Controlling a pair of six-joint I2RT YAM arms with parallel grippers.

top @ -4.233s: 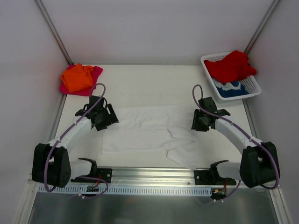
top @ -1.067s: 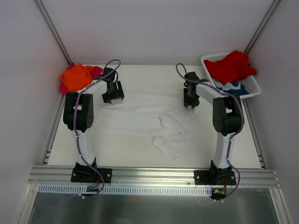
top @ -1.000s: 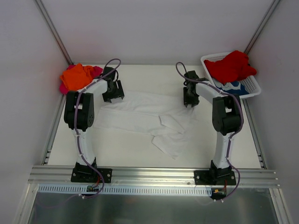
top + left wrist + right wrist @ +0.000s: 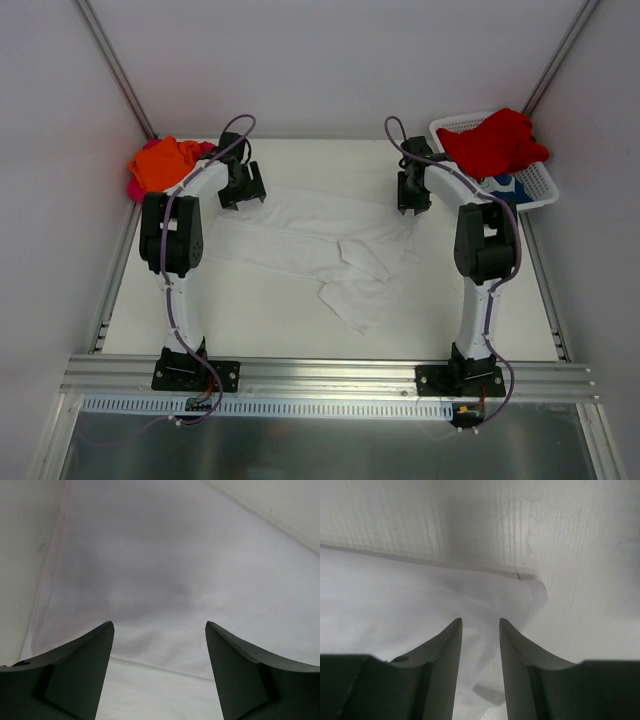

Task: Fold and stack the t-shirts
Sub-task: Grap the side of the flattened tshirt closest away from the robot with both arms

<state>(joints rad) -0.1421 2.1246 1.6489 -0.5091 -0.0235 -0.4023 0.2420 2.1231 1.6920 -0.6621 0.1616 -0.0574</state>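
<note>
Across the table [image 4: 250, 320], white t-shirt [image 4: 290, 232] sprawls (partly folded).

Left arm [image 4: 168, 240] and right arm [image 4: 486, 245]: white links, black joints, purple cables [image 4: 243, 124] (one looping above each wrist).

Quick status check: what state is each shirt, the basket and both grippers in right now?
white t-shirt: spread on the table, partly folded, rumpled
orange t-shirt: bunched atop the magenta-pink t-shirt
red t-shirt: crumpled in the basket
blue-and-white t-shirt: in the basket, under the red one
left gripper: open above white cloth
right gripper: open, narrowly, over the shirt's edge
</note>
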